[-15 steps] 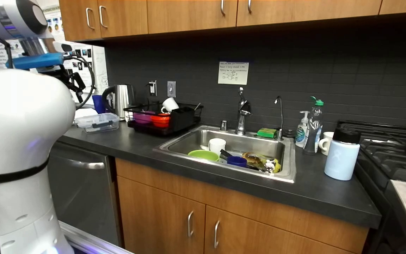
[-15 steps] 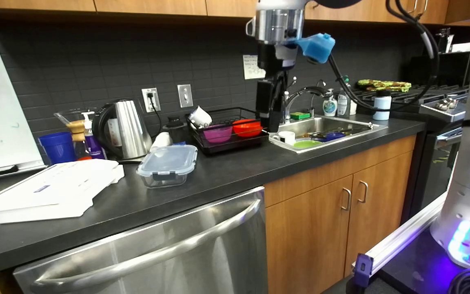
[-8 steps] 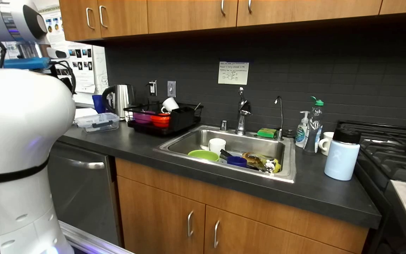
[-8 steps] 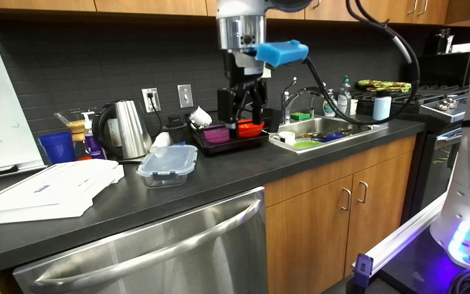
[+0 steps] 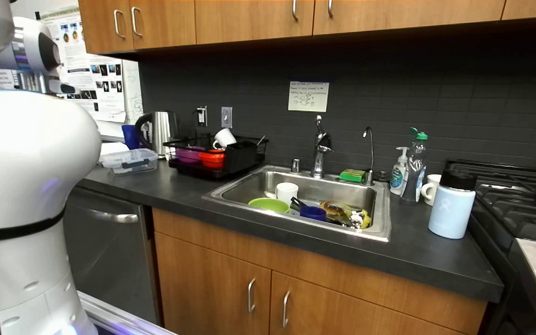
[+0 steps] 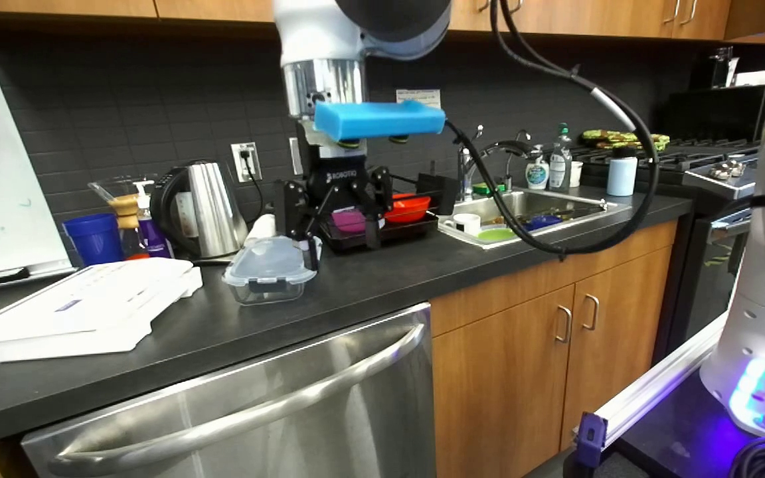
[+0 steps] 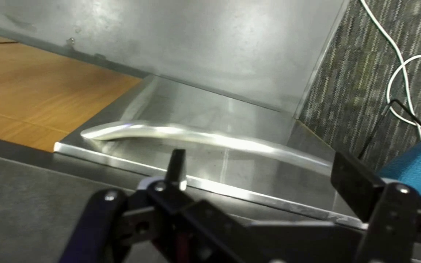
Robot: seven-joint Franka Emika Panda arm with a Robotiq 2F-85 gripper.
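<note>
- Dishwasher handle (image 7: 210,138), bowed and gleaming, crosses the steel front of the dishwasher (image 7: 203,164) in the wrist view, apart from the hand (image 7: 260,170), whose fingers are spread wide.
- Wood cabinet (image 7: 49,91) and dark desk (image 7: 31,197) fill the left side of that view; patterned carpet (image 7: 345,65) shows at upper right.
- In an exterior view, the hand hangs above the desk, one finger overlapping a lidded container (image 6: 266,265); whether they touch cannot be told. The handle runs below the desk's edge. White box (image 6: 84,312) and kettle (image 6: 216,212) stand to the left, with purple bowl (image 6: 348,221) and red bowl (image 6: 409,209) in a rack (image 6: 408,232) behind the hand.
- In an exterior view, a white arm (image 5: 30,153) hides the hand, and one end of the handle shows beside it. The sink (image 5: 382,214) holds a green bowl (image 5: 268,204), blue bowl (image 5: 313,212) and white mug (image 5: 286,191).
</note>
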